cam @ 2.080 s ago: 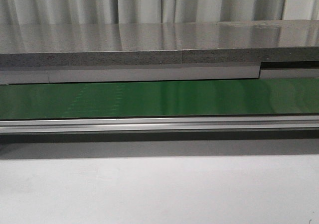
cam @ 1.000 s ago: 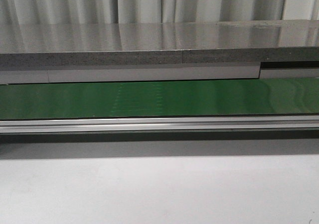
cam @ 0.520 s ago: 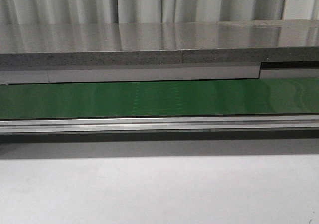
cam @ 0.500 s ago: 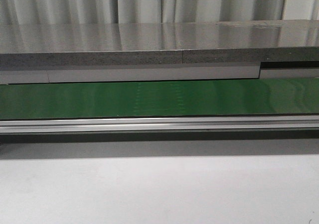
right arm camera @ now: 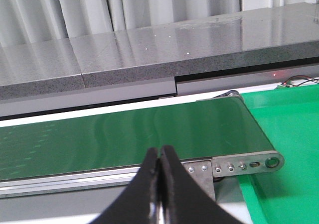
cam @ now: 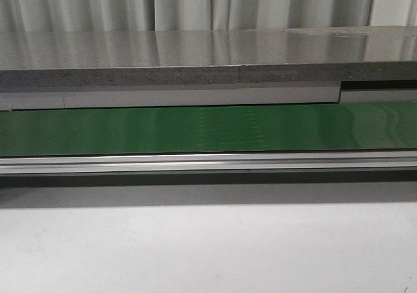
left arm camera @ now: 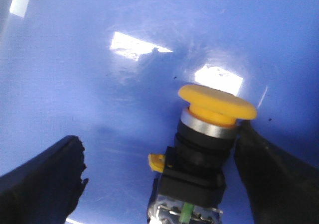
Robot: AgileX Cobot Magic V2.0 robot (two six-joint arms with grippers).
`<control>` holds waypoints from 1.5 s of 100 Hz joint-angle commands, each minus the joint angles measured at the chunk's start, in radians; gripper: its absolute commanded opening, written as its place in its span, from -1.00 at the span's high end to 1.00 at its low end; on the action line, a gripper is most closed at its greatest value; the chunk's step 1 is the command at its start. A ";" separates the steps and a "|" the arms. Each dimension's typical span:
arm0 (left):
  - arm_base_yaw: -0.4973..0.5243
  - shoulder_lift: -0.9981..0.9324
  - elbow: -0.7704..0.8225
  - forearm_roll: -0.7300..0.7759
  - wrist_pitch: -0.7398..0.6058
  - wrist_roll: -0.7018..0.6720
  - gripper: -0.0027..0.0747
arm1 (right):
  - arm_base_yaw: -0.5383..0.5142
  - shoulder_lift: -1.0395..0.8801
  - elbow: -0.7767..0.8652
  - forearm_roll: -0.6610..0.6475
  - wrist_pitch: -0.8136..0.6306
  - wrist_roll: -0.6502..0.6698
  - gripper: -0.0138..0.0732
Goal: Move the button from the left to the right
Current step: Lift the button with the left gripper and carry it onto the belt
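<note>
Left gripper (left arm camera: 159, 184), wide open, straddles the button (left arm camera: 202, 149), ungrasped; right gripper (right arm camera: 160, 184) waits closed, empty; transfer unstarted.

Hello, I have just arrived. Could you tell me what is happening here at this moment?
The left gripper is open around the button, which lies on its side on a blue surface. One finger is at the yellow cap's edge, the other is well apart, so nothing is gripped yet. The right gripper is shut and empty, held level in front of the green conveyor belt. In the front view the belt carries nothing, and no arm shows.
</note>
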 commanded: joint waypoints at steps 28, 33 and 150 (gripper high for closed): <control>-0.002 0.004 -0.016 -0.017 -0.001 0.002 -0.16 | 0.002 -0.018 -0.016 -0.009 -0.080 -0.005 0.84; -0.002 0.004 -0.016 -0.017 -0.001 0.002 0.03 | 0.002 -0.018 -0.016 -0.009 -0.080 -0.005 0.84; -0.195 -0.267 -0.167 -0.089 0.175 0.108 0.69 | 0.002 -0.018 -0.016 -0.009 -0.080 -0.005 0.84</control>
